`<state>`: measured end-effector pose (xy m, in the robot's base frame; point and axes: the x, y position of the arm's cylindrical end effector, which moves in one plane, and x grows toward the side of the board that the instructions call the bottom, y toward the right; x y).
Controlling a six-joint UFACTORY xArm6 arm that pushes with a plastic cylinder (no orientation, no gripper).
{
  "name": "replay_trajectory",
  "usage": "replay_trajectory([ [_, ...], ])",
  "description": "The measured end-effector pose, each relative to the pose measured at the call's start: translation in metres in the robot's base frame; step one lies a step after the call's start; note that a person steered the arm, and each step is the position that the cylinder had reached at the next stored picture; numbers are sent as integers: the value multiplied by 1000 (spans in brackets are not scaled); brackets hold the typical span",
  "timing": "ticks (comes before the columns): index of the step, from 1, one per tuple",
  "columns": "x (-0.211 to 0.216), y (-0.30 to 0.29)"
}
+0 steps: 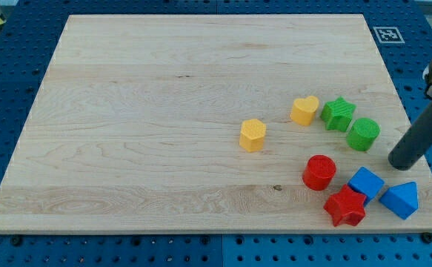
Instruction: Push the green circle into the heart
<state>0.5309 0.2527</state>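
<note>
Red star (pixel 344 207) nearest the lens, and the approach is being lined up!

No gripper is carried, so nothing is held: my tip (pixel 403 165) is planted just right of the green circle (pixel 363 134), not yet touching. The yellow heart (pixel 304 110) sits up-left, the green star (pixel 338 113) wedged between. A push leftward and upward is judged needed, steered around that star.

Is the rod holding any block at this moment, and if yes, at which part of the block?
Nothing is held. My tip rests on the board apart from every block, to the view's right of the green circle.
</note>
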Motion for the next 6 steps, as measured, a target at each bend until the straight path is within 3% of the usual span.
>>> replay_trajectory([
  [4, -27, -82],
  [6, -35, -93],
])
